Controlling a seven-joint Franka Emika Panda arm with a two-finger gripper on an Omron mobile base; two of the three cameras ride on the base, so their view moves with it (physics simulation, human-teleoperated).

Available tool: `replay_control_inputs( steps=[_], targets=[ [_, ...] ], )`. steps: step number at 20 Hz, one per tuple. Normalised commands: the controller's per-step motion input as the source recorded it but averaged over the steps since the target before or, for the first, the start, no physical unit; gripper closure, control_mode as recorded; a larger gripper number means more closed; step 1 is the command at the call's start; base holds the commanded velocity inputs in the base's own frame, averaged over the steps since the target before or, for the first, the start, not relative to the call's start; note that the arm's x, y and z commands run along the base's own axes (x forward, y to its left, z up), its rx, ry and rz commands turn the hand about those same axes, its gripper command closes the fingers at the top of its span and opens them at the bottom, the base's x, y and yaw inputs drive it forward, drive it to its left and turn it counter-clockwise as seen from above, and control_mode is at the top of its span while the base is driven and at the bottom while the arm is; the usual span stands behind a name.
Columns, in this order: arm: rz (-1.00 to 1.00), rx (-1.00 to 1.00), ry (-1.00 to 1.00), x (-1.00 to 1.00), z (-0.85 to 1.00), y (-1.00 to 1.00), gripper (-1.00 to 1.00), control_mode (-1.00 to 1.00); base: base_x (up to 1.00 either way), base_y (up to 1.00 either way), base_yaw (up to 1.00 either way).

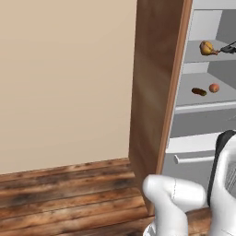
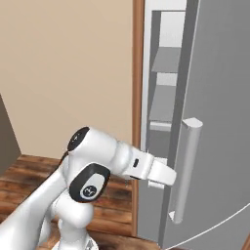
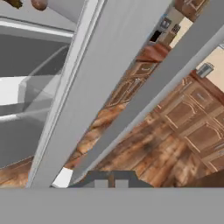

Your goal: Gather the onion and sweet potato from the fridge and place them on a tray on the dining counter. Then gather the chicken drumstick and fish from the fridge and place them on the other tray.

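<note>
onion (image 1: 214,87) beside sweet potato (image 1: 199,91), up-left of closed end effector (image 3: 111,183).

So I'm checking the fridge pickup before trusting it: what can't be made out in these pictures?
- Fish: left base view, cut off by the right edge.
- Gripper: hand view, tips barely show; nothing seen between them.
- Onion: hand view, cut by top edge.
- Fridge shelves: right base view, mostly hidden behind the door.
</note>
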Motion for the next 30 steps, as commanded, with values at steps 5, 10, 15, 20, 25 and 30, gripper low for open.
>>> replay_control_inputs(
  steps=[5, 10, 15, 20, 25, 30],
  targets=[
    [0.00, -0.24, 0.19, -0.40, 0.27, 1.00, 1.00, -1.00, 0.00, 0.00, 0.00],
    [-0.01, -0.28, 0.26, -0.05, 0.31, 0.88, 1.00, -1.00, 0.00, 0.00, 0.00],
    [0.01, -0.31, 0.37, 0.14, 0.07, 0.36, 1.00, -1.00, 0.00, 0.00, 0.00],
    [0.08, -0.42, 0.40, 0.01, -0.54, 0.10, 1.00, -1.00, 0.00, 0.00, 0.00],
    [0.01, -0.15, 0.23, 0.00, -0.82, 0.00, 1.00, -1.00, 0.00, 0.00, 0.00],
    [0.00, -0.01, 0.04, 0.00, -0.75, -0.05, 1.00, -1.00, 0.00, 0.00, 0.00]
  ],
)
